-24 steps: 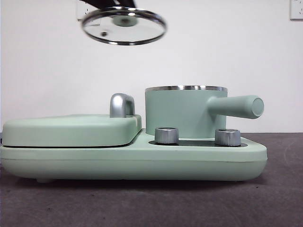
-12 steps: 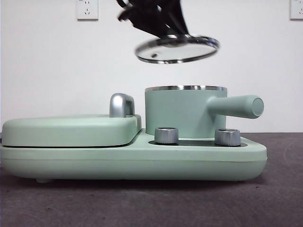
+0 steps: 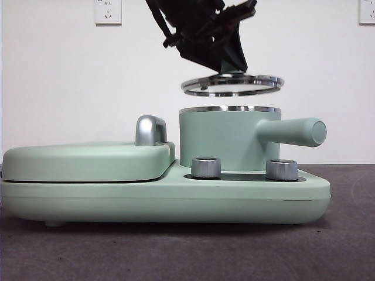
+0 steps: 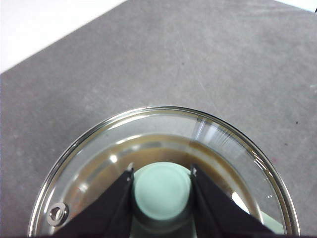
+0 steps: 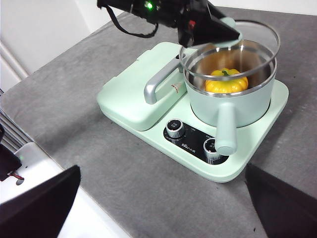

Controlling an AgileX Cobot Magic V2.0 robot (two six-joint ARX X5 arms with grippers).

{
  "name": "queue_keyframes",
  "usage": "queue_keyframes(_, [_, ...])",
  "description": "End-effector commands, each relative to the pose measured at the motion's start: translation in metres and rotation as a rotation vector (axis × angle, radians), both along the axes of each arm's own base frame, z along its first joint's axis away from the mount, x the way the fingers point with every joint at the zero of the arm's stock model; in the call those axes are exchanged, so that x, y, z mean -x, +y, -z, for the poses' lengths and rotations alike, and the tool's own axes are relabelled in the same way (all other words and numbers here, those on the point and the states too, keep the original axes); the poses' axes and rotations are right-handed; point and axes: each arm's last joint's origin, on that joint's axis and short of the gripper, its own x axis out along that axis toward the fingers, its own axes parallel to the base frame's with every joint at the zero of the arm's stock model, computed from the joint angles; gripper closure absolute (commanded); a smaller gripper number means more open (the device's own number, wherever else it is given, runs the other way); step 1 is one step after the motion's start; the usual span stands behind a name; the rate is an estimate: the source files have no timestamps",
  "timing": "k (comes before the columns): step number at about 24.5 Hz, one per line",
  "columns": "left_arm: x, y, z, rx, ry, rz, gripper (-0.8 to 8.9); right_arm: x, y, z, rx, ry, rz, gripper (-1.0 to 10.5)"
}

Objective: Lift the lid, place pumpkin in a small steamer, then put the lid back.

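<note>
No legible writing; the print beside the dials (image 5: 174, 128) is too small to read. Left gripper (image 4: 161, 174) clamps the mint knob of the clear, chrome-rimmed lid (image 3: 232, 85), level just above the small steamer (image 3: 222, 140). Glossy ribbed yellow pumpkin (image 5: 226, 81) sits inside; right gripper (image 5: 163, 198) waits with jaws wide apart, at 6 o'clock of the cooker.

A wide mint-green base (image 3: 164, 199) sits on a desk (image 3: 187, 252) covered with a dark grey, felt-like surface. On the base's left portion lies a large flat griddle cover (image 3: 88, 161) of the same mint green, fitted with a curved chrome handle (image 3: 150, 130) near its inner edge. Two chrome dials (image 3: 206, 167) stand side by side on a black panel (image 5: 190, 144) along the front of the base; small markings on the panel are too small to read. Behind the desk is a white wall (image 3: 58, 88) carrying a white power socket (image 3: 108, 11) at upper left and part of another at the upper right corner.
</note>
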Motion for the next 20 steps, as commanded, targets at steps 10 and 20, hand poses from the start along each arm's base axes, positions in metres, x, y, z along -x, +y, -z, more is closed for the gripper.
queue_keyframes(10, [-0.014,-0.017,0.025,-0.024,0.007,0.015,7.99,0.000,0.000,-0.003,-0.015,-0.006,-0.001,4.1])
queue_keyframes(20, [-0.015,-0.015,0.030,-0.006,0.080,-0.028,7.99,0.000,0.000,-0.003,-0.021,-0.001,0.002,4.1])
